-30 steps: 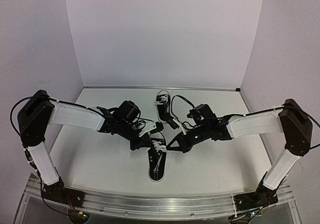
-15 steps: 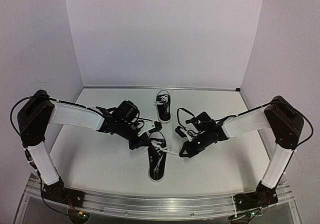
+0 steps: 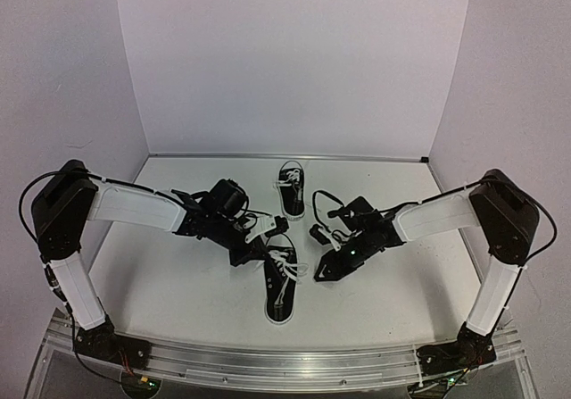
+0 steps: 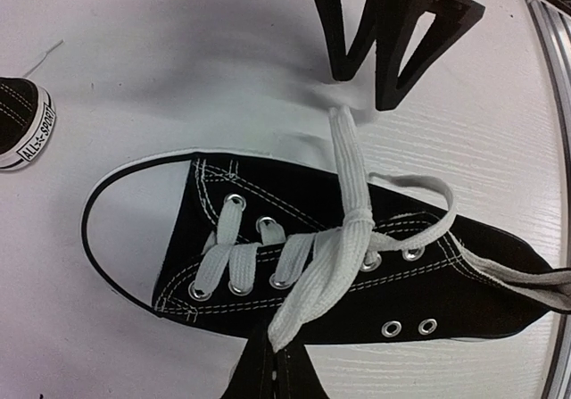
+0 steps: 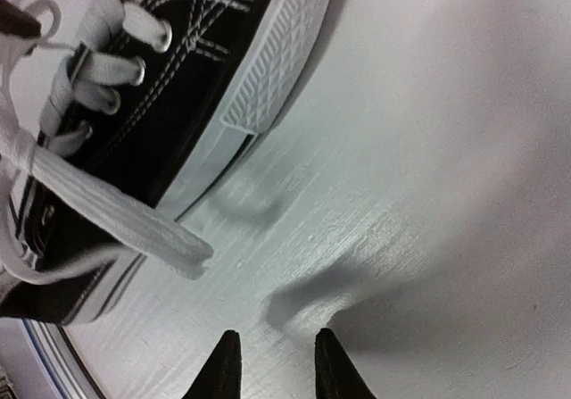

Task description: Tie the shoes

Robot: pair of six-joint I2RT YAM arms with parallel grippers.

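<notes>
Just beside shoe (image 3: 278,294) edge, right gripper (image 3: 321,272)

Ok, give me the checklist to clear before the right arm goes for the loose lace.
1. left gripper shut on one lace strand: ok.
2. right gripper open, nothing between its fingers: ok.
3. lace loop sticking out past the shoe's edge, uncovered, ahead of the right gripper: ok.
4. first crossing on the near shoe pulled snug: cannot tell.
5. Bow on the near shoe: ok, loops formed.
6. far shoe tied: cannot tell, too small.
</notes>
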